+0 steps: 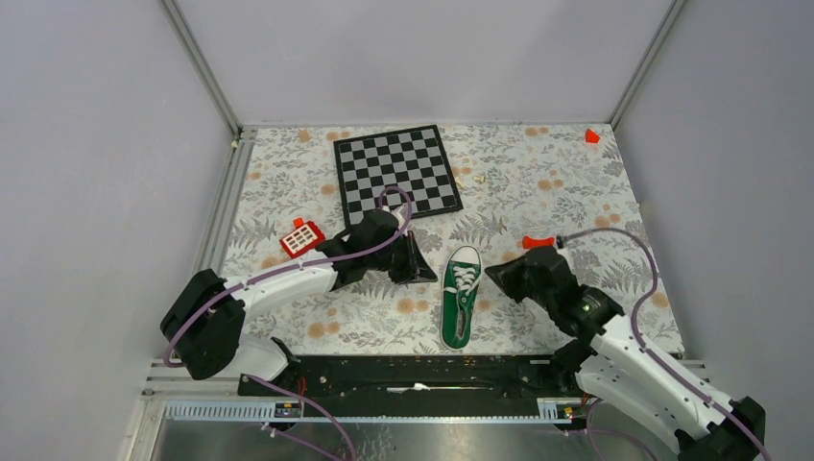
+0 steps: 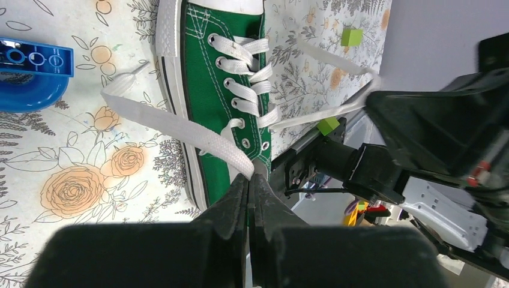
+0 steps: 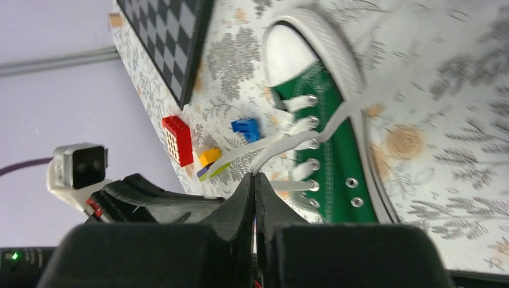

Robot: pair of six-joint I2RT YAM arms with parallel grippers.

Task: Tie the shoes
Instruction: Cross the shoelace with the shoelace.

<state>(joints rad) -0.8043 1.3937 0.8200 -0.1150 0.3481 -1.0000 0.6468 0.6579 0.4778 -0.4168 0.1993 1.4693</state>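
Note:
A small green canvas shoe (image 1: 460,300) with a white toe cap lies between the two arms, toe pointing away from their bases. My left gripper (image 2: 251,178) is shut on a flat white lace (image 2: 180,129) that runs across the shoe's left side (image 2: 225,90). Beside the shoe's other side, my right gripper (image 3: 254,176) is shut on the other lace (image 3: 282,141), which stretches from the eyelets (image 3: 312,144) to its tips. From above, the left gripper (image 1: 432,276) and right gripper (image 1: 491,273) flank the shoe closely.
A chessboard (image 1: 396,173) lies at the back. A red brick (image 1: 301,237) sits behind the left arm and a red piece (image 1: 538,242) behind the right gripper. A blue brick (image 2: 33,66) and a green cube (image 2: 352,37) lie nearby. A black rail (image 1: 413,375) lines the near edge.

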